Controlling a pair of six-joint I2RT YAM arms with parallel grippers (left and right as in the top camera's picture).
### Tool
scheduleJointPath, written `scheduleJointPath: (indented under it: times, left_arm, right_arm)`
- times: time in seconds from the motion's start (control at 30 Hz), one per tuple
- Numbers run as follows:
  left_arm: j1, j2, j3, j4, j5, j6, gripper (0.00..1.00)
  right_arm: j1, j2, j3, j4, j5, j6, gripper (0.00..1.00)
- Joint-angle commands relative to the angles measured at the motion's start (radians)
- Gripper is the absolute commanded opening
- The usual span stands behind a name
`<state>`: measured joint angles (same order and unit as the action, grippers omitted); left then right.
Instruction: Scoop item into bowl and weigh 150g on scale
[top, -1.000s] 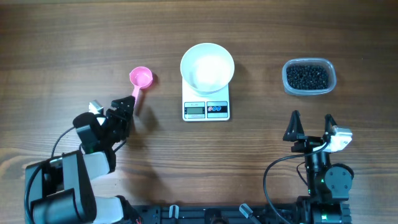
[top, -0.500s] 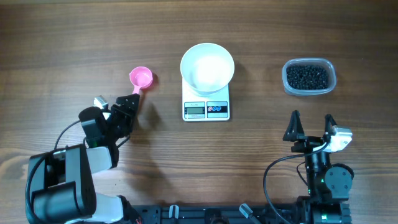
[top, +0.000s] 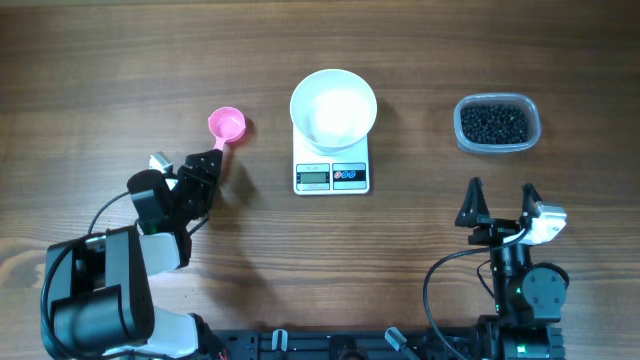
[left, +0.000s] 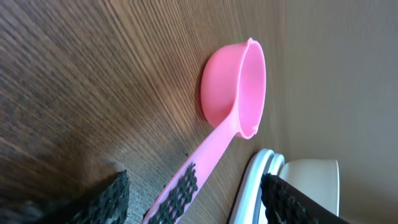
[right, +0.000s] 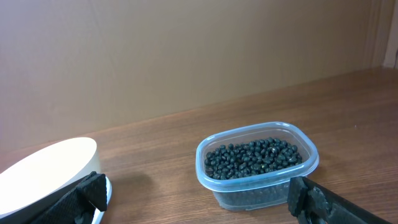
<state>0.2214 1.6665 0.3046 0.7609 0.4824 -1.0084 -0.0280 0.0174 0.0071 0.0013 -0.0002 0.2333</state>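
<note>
Bowl (top: 333, 105) sits on scale (top: 332, 176), left fingers (left: 109, 198) straddling pink scoop handle (left: 211, 149).

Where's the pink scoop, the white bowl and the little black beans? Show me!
pink scoop (top: 227, 125): overhead view, inside its round cup.
white bowl (top: 333, 110): overhead view, on its bare inside.
black beans (right: 254, 157): right wrist view, middle of the heap.

Black arms (top: 100, 300) w/ grey housings, looped black cables (top: 440, 275), ribbed black pincer pads (left: 292, 199), white cam block (top: 548, 222) by right pincer (top: 500, 186)
</note>
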Motion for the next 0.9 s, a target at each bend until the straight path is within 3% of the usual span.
scheduleJointPath:
  times: [0.0, 0.87]
  left_arm:
    - [-0.004, 0.057, -0.009, -0.011, -0.073, 0.005, 0.73]
    - [-0.004, 0.111, 0.005, 0.074, -0.031, -0.021, 0.64]
  right_arm:
    - [-0.003, -0.010, -0.002, 0.005, -0.002, 0.003, 1.00]
    - [-0.003, -0.010, -0.002, 0.005, -0.002, 0.003, 1.00]
